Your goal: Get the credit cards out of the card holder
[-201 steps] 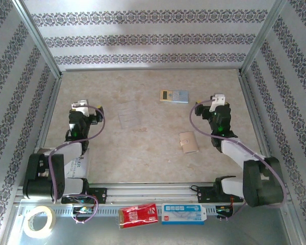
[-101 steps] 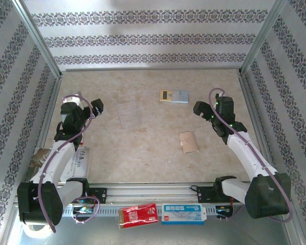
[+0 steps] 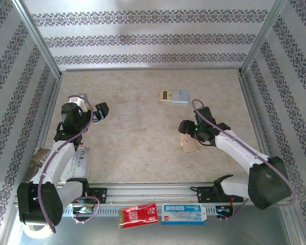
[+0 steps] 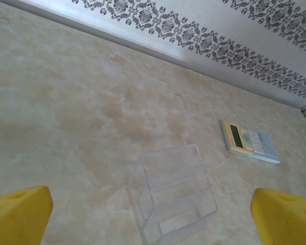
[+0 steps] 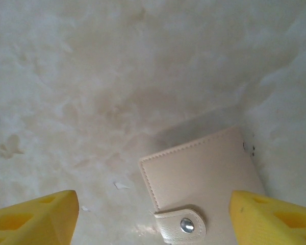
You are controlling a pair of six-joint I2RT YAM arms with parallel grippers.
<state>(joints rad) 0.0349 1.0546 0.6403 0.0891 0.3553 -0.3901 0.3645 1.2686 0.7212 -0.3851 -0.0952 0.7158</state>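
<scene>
As seen from the overhead camera, the left gripper [image 3: 99, 111] hung over the left part of the marbled table [image 3: 143, 153] with its jaws spread wide and nothing between them. Just to its right lay a clear plastic box [image 3: 128, 115], apart from the fingers. A yellow-and-blue calculator [image 3: 174, 96] lay farther back, near the middle of the table. The right gripper [image 3: 185, 127] was reached in from the right and stood over the far edge of the card holder [image 3: 188, 144], a small tan wallet lying flat, right of centre. At this height the fingers did not touch it. On the metal ledge at the near edge lay a red packet [image 3: 138, 215] and, beside it, a blue-and-white box [image 3: 183, 213].

In the left wrist view, the two yellow pads [image 4: 20, 214] sat at the bottom corners, far apart and empty. The clear box rose between them on the table ahead, and the calculator lay beyond it to the right, below the patterned wall.

In the right wrist view, the yellow fingertips [image 5: 33, 222] also stood well apart, gripping nothing. The card holder lay on the table between them, nearer the right one, closed, with its strap tab [image 5: 182, 224] fastened by a silver snap. The right pad did not touch its edge.
</scene>
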